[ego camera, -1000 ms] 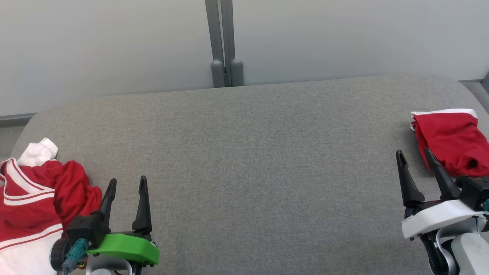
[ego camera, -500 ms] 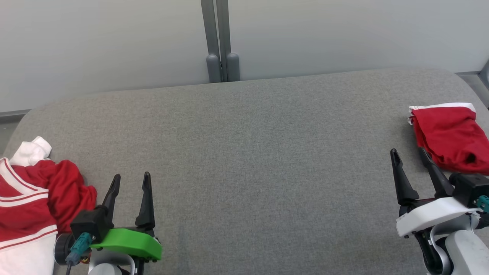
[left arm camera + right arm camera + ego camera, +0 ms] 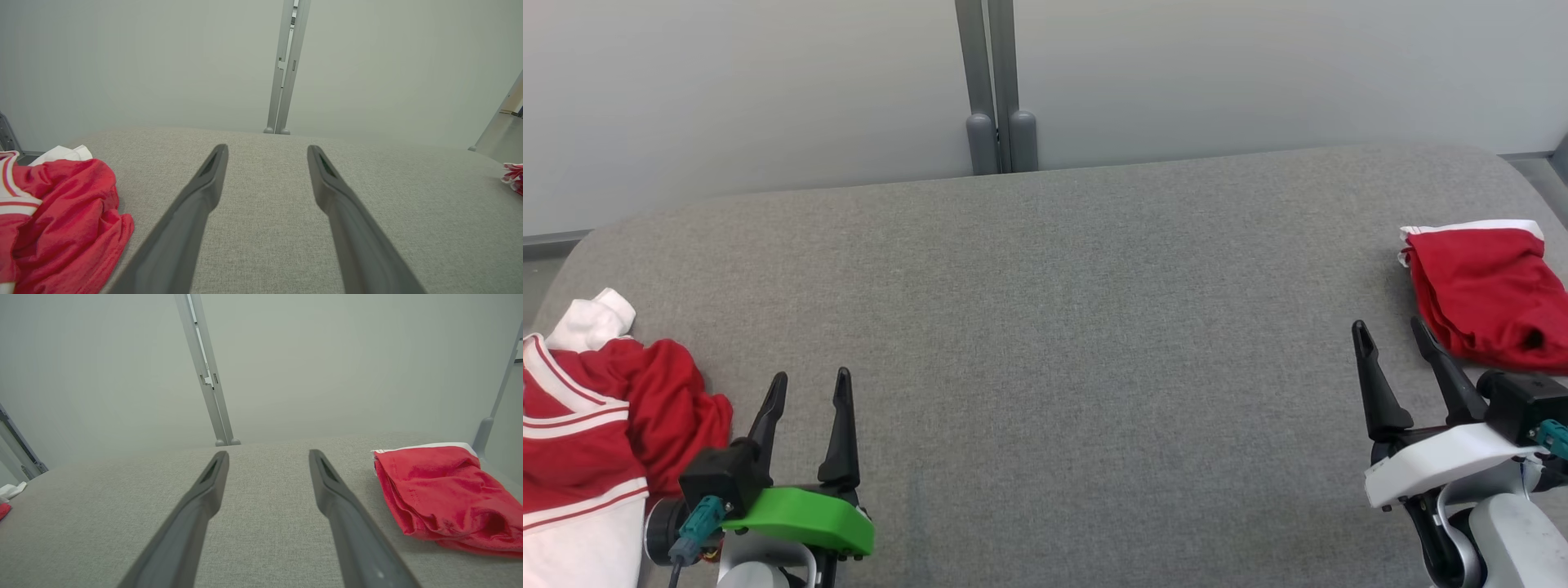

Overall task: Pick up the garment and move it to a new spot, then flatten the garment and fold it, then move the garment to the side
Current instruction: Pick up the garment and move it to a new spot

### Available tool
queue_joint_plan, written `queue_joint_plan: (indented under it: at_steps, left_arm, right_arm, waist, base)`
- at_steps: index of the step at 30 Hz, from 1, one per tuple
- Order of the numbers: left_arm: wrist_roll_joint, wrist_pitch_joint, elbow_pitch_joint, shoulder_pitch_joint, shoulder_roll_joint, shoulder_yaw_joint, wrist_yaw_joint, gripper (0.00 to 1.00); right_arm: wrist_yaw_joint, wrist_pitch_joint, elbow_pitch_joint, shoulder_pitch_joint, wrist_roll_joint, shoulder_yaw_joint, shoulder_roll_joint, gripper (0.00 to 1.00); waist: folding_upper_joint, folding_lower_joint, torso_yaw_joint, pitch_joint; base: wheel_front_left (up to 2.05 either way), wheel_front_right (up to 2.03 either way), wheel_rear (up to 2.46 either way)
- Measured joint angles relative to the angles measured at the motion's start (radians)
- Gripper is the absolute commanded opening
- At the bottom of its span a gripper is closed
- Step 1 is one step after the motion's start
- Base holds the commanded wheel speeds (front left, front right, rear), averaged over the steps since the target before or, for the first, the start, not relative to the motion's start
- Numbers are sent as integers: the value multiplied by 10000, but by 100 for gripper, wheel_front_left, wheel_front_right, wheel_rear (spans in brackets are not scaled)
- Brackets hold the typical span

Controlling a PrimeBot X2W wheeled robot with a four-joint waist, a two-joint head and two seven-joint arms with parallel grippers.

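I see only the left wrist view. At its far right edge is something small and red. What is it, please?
Observer: A roughly folded red garment with a white edge, at the right end of the grey surface.
Operator: Does the right gripper hold it?
Observer: No, its fingers stand open, beside it, empty.
Operator: Is the crumpled garment all red?
Observer: No, its near part is white with red stripes.
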Motion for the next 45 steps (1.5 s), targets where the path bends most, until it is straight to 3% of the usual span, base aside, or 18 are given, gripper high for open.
queue_joint_plan:
  at_steps: [17,39,45]
  left_arm:
    - [88,0,56,3,-58,163,-73,100]
    - [117,0,-217,399,15,1049,190,100]
    - [127,0,-278,459,146,1177,190,100]
  right_arm:
    - [0,-2,42,0,146,418,119,100]
    - [0,0,-159,-212,284,1187,230,100]
    - [0,-2,-196,-214,276,1277,299,100]
  waist:
    - [0,0,720,-23]
    - [0,0,4153,40]
    - [0,0,4729,91]
  base:
    - [0,0,0]
    - [0,0,0]
    - [0,0,0]
